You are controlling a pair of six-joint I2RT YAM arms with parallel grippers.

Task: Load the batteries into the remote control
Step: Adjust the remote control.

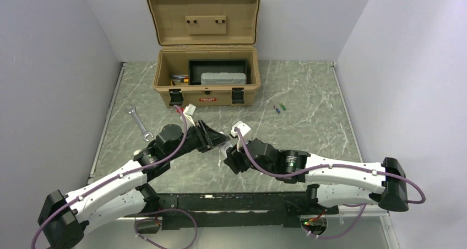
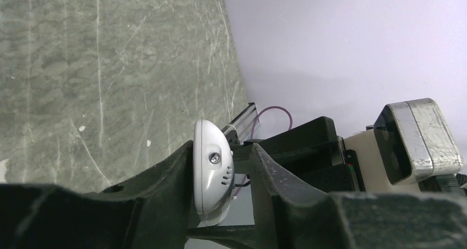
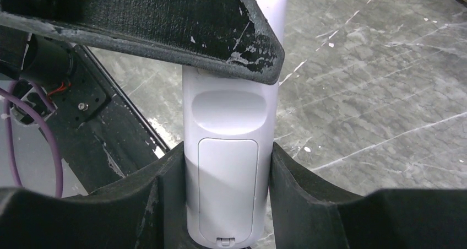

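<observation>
1. One remote control is being held above the bench, in front of the toolbox. Its back is being shown to the right wrist camera, with the battery cover in place.
2. Two tools are being used on it. The right tool is being pressed against both long sides of the remote control, gripping it. The left tool is being held narrow around the rounded end, touching on one side, with a slim gap showing on the other.
3. Two batteries, one purple and one green, are being shown lying side by side on the bench, right of the toolbox and well apart from the remote control.
4. One open toolbox is being seen at the back, and one wrench at the left.
5. The bench is being hemmed in by walls at the left, right and rear edges. Bare surface is being shown all around the batteries.
</observation>
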